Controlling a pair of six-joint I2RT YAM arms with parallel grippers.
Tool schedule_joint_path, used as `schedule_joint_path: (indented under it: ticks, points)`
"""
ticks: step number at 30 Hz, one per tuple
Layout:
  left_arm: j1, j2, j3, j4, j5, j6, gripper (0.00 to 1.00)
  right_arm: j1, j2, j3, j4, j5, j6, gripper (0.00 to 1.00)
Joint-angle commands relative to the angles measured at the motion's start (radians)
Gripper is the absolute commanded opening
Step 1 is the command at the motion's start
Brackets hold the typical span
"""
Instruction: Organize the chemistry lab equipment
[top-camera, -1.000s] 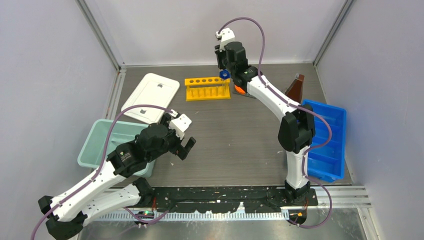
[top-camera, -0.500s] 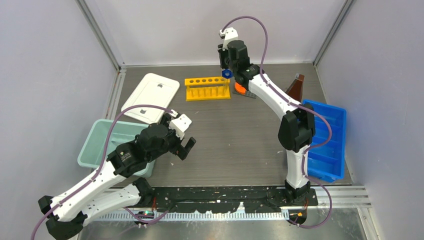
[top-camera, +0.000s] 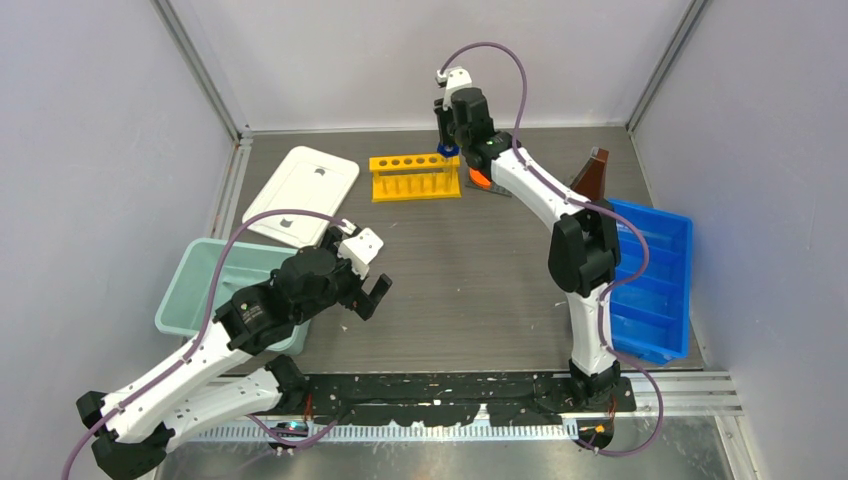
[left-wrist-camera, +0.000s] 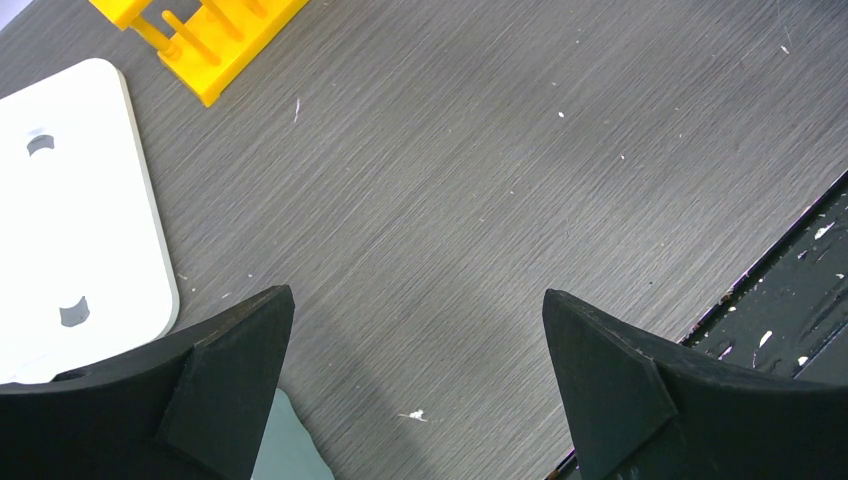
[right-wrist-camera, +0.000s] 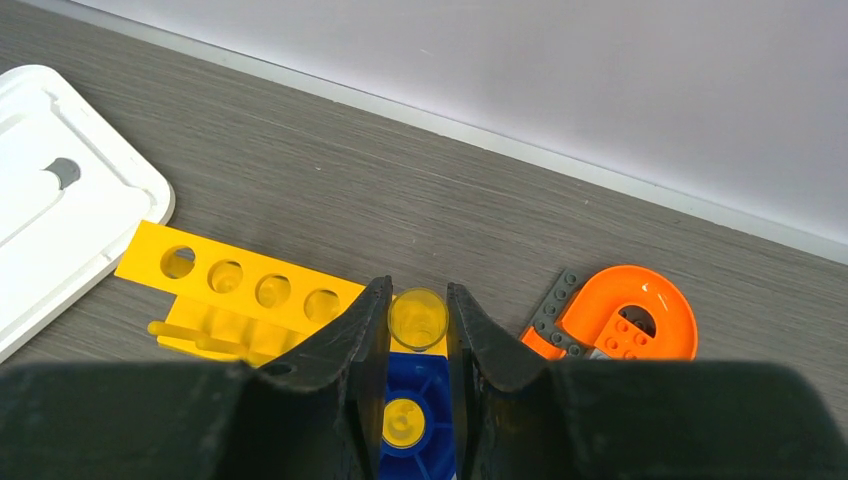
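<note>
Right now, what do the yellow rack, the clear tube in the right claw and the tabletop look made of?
Yellow rack: likely moulded plastic; opaque, even colour, dull sheen. Clear tube: see-through with a glossy rim; glass or plastic, cannot tell. Tabletop: grey with fine brushed streaks, matte; laminate or metal, unclear.

Left gripper (left-wrist-camera: 416, 292), black fingers (left-wrist-camera: 225, 370) spread wide above grey tabletop (left-wrist-camera: 450, 180). Yellow rack (left-wrist-camera: 205, 40), part only, at eleven o'clock; white lid (left-wrist-camera: 70, 220) at nine; pale green bin (left-wrist-camera: 285, 450) corner at six.
</note>
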Motion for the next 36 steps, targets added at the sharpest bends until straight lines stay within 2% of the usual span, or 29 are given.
schedule_joint_path:
  ticks: [1, 36]
  points:
    - [0.002, -0.002, -0.003, 0.032, 0.010, 0.011, 1.00, -0.007, 0.002, 0.064, 0.022, -0.013, 0.007, 0.24]
    - [0.002, -0.001, -0.004, 0.034, 0.012, 0.014, 1.00, -0.022, 0.079, 0.082, 0.003, -0.048, 0.075, 0.27]
